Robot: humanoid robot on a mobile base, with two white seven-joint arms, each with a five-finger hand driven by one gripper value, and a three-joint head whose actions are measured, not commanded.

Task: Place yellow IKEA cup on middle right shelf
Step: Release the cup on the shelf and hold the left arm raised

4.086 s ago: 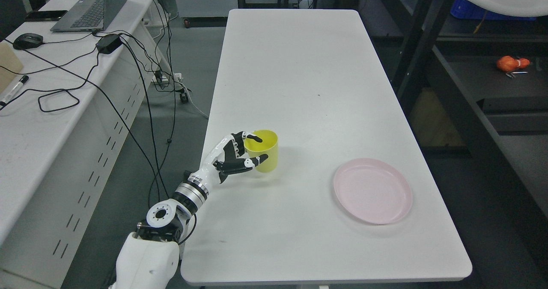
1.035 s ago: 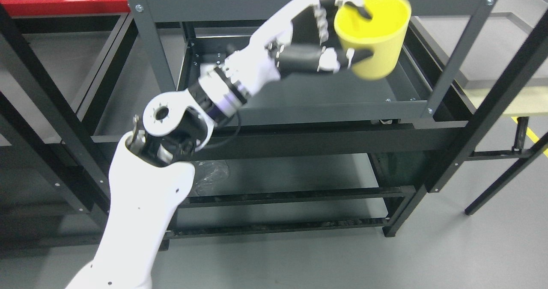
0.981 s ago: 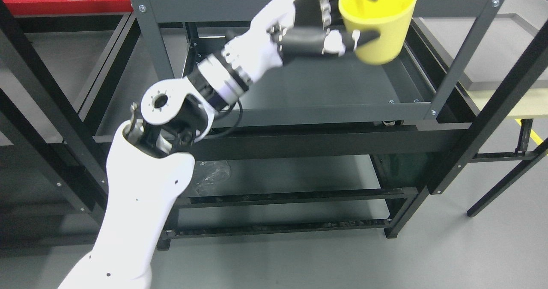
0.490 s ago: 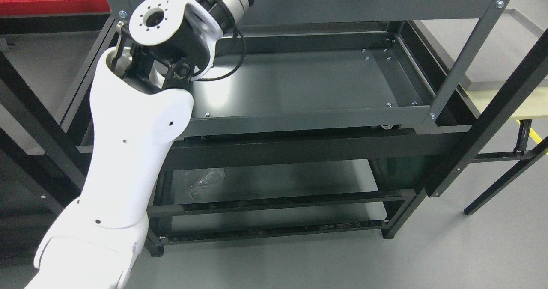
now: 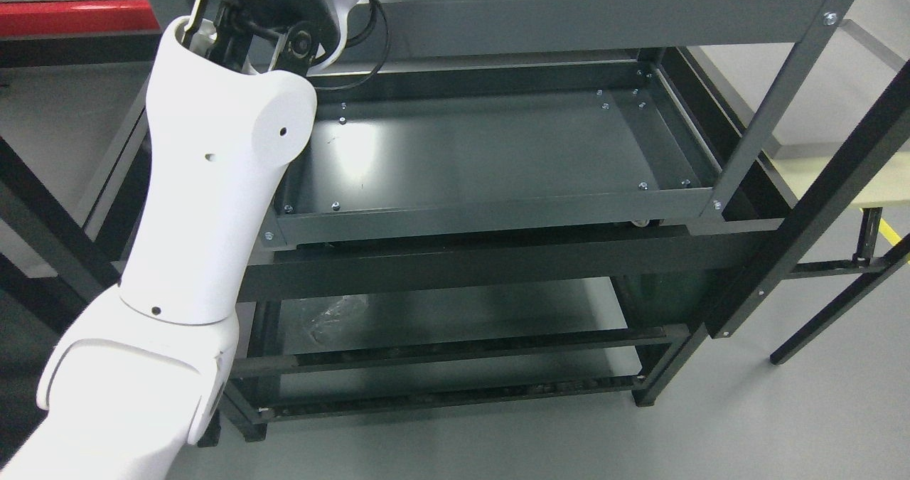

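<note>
My left arm rises from the lower left and runs out past the top edge at its elbow joint. Its hand is above the frame and out of sight. The yellow cup is not in view. A dark grey metal shelf unit fills the picture. Its tray-like shelf lies below the arm. A higher shelf's front rail crosses the top of the view. My right arm is not in view.
Black upright posts stand at the right. A lower shelf holds a crumpled clear plastic bag. A red bar shows at the upper left. Grey floor lies at the lower right.
My left arm has lifted further, carrying the hand and the yellow cup out past the top edge. The elbow joint has moved up to the top edge. The view has shifted a little.
</note>
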